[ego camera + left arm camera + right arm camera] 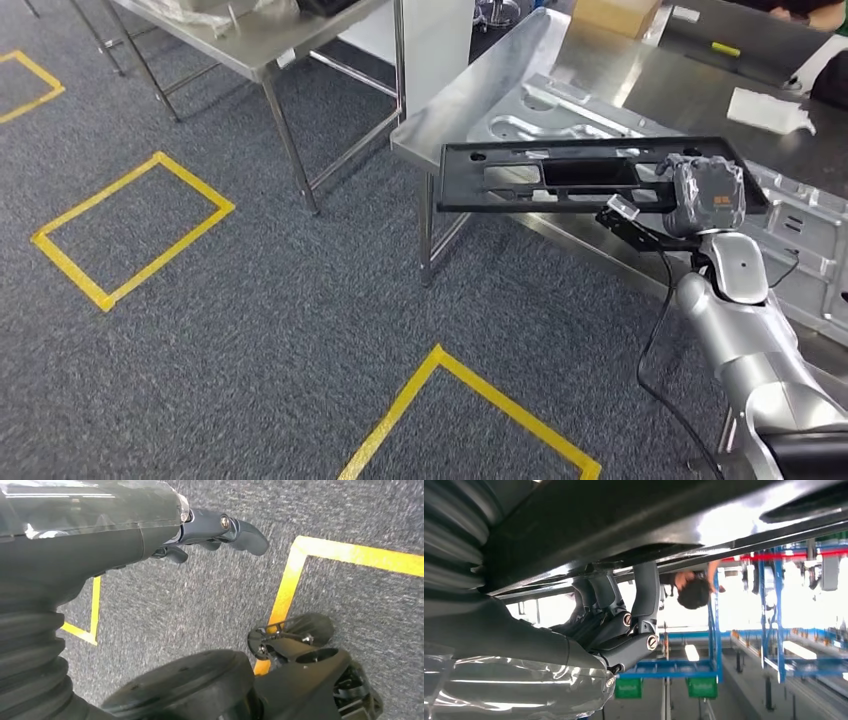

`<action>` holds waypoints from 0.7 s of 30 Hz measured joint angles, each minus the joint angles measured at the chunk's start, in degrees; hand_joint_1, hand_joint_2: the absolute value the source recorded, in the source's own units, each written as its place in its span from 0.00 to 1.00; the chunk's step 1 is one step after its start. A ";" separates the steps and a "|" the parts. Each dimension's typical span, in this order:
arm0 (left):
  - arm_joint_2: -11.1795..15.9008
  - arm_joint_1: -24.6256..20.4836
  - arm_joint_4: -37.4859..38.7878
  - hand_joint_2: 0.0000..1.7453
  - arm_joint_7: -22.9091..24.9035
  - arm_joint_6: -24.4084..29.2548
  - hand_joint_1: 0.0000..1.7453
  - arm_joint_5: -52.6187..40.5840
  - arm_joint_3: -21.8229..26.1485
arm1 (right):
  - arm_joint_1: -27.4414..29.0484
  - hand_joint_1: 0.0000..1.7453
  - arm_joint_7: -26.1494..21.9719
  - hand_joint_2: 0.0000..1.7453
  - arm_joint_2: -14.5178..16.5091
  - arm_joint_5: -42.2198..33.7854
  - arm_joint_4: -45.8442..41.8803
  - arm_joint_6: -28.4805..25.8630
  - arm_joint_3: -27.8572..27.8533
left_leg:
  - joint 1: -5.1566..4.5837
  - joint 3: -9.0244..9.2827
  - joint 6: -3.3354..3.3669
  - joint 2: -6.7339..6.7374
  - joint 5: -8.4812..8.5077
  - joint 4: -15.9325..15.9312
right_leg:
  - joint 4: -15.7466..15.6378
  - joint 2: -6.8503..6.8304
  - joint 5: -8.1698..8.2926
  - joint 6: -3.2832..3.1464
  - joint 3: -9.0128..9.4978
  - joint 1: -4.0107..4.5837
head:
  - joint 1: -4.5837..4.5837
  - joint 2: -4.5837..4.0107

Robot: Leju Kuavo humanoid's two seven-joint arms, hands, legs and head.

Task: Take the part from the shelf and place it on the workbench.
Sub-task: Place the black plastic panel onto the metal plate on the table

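Note:
The part (pixel 560 175) is a flat black rectangular frame with long cut-outs. My right hand (pixel 705 195) grips it at its right end and holds it level, partly over the near edge of the steel workbench (pixel 480 90) and partly out over the floor. In the right wrist view the dark fingers (pixel 639 610) curl down onto the top side of the part (pixel 624 525). My left hand (pixel 200 530) hangs over the grey carpet with nothing in it, its fingers loosely apart.
Pressed sheet-metal panels (pixel 560 110), a cardboard box (pixel 615 15) and a white cloth (pixel 765 108) lie on the workbench. A person's arm (pixel 820 15) is at its far side. A second steel table (pixel 260 45) stands back left. Yellow tape squares (pixel 130 230) mark the carpet.

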 joint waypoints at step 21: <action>-0.32 -0.47 -0.02 1.00 -0.77 0.08 0.00 -0.59 0.18 | -7.37 1.00 0.59 1.00 3.20 -0.37 9.05 -0.89 2.44 | 1.58 -8.12 -4.36 0.60 -7.86 17.16 | -2.87 -0.60 1.36 -2.24 1.20 -0.46 | -0.02 0.00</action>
